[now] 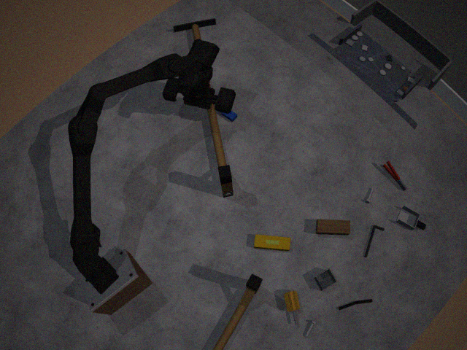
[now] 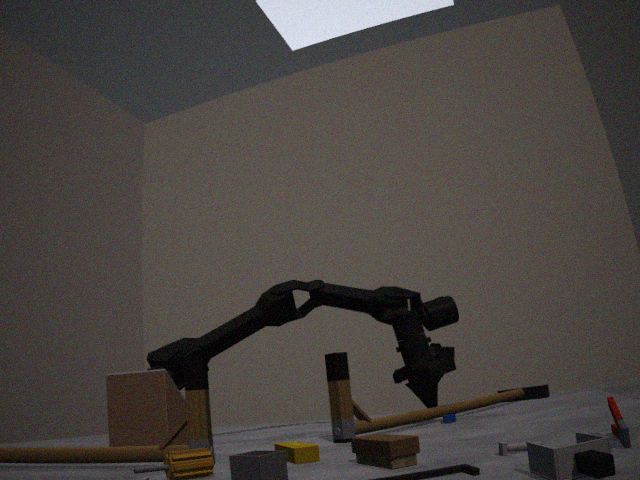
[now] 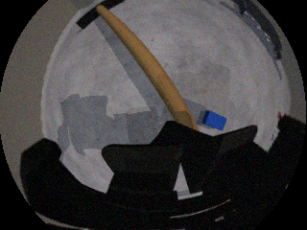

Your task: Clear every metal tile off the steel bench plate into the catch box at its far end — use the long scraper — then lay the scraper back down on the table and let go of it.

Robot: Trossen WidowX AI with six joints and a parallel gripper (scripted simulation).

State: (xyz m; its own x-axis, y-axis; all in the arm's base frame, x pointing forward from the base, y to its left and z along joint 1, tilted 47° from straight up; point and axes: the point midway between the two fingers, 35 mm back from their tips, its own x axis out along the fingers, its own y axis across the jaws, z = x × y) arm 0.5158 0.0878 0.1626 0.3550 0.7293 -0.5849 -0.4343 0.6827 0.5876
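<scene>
Tiles (image 1: pixel 365 47) on bench plate (image 1: pixel 373 69)
</scene>
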